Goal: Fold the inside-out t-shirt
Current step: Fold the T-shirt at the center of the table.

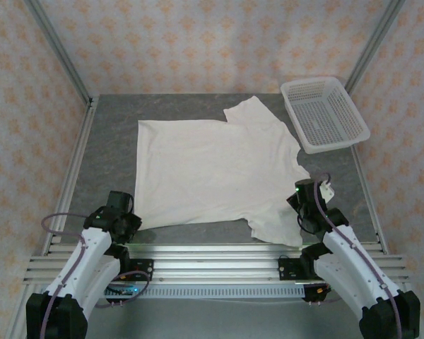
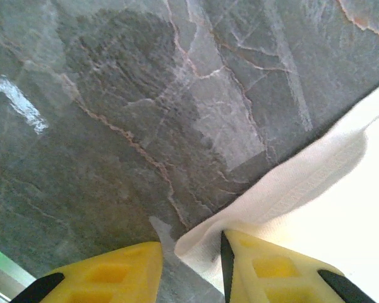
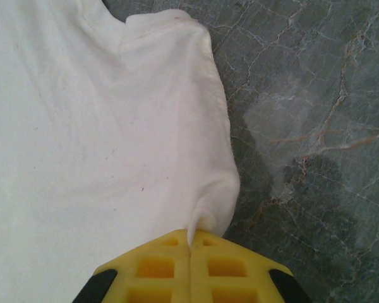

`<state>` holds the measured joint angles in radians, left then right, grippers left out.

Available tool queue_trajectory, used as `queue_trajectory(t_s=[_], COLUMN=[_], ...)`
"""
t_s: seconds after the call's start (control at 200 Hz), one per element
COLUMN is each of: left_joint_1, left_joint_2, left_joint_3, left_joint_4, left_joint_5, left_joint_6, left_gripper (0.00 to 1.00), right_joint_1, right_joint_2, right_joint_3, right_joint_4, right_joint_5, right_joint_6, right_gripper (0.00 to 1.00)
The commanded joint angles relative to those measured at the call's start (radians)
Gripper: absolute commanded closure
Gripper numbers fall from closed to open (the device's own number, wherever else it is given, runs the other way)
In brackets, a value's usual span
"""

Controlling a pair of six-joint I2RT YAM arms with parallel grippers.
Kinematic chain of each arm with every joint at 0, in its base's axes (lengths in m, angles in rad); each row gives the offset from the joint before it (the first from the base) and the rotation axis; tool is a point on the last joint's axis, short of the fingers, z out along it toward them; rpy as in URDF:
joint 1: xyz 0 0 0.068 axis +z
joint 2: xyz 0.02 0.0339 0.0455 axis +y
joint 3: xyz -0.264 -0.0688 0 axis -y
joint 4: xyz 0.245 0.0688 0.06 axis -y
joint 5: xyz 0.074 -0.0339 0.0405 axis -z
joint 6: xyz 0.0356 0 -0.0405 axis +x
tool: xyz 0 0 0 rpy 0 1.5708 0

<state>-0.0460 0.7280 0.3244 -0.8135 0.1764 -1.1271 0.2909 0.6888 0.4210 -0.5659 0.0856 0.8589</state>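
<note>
**Getting a grip on both near edges before the first fold**

A plain white, thin cotton short-sleeved t-shirt (image 1: 212,169) is spread mostly flat across the middle of the grey marble-look tabletop (image 1: 106,162). The hem is to the left and the sleeves and neck to the right, with the far sleeve ending just beside the white plastic mesh basket (image 1: 330,145).

At the near right edge, a pinch of cloth, probably sleeve, is clamped between the closed yellow fingers of the right gripper (image 3: 189,249), so that side can be lifted. The left gripper (image 2: 191,255) is set low at the near hem corner with its fingers apart. The stitched corner is tucked in the gap against one finger and isn't squeezed yet.

With both near edges held, the shirt could presumably be carried over in one go. Closing on the left is judged the step in hand. Fabric this thin could slip out or bunch if it's lifted unevenly.
</note>
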Motion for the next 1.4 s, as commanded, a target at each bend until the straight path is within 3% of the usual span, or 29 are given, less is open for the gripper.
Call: queue_trajectory(t_s=[0.0,0.225,0.56,0.776,0.991,1.176,1.396], left_joint_1=[-0.008,-0.008,-0.008,-0.008,-0.008,-0.008,-0.008], left_joint_2=[-0.018,-0.014,-0.042,-0.055,-0.062,-0.125,-0.188], left_joint_3=[-0.037,-0.045,-0.025,-0.021,0.031,0.071,0.053], left_joint_4=[0.065,0.124,0.121,0.135,0.086,-0.045,-0.021], left_joint_5=[-0.079,-0.095,-0.117,-0.121,-0.142,-0.217,-0.137], left_joint_6=[-0.018,-0.037,-0.03,-0.027,0.005,0.014,-0.004], left_gripper=[0.71,0.84,0.88,1.0,1.0,1.0,1.0], right_joint_1=[-0.007,-0.007,-0.006,-0.006,-0.007,-0.006,-0.006], right_joint_2=[-0.011,-0.021,-0.018,-0.018,-0.026,-0.105,-0.183], right_joint_3=[0.032,0.038,0.028,0.027,0.028,0.006,-0.023], right_joint_4=[-0.033,-0.055,-0.042,-0.047,-0.068,-0.209,-0.232], right_joint_5=[0.008,0.006,-0.002,-0.004,0.002,0.058,0.026], right_joint_6=[-0.012,-0.009,0.005,0.005,0.007,0.055,0.067], right_gripper=[1.0,1.0,1.0,1.0,1.0,1.0,1.0])
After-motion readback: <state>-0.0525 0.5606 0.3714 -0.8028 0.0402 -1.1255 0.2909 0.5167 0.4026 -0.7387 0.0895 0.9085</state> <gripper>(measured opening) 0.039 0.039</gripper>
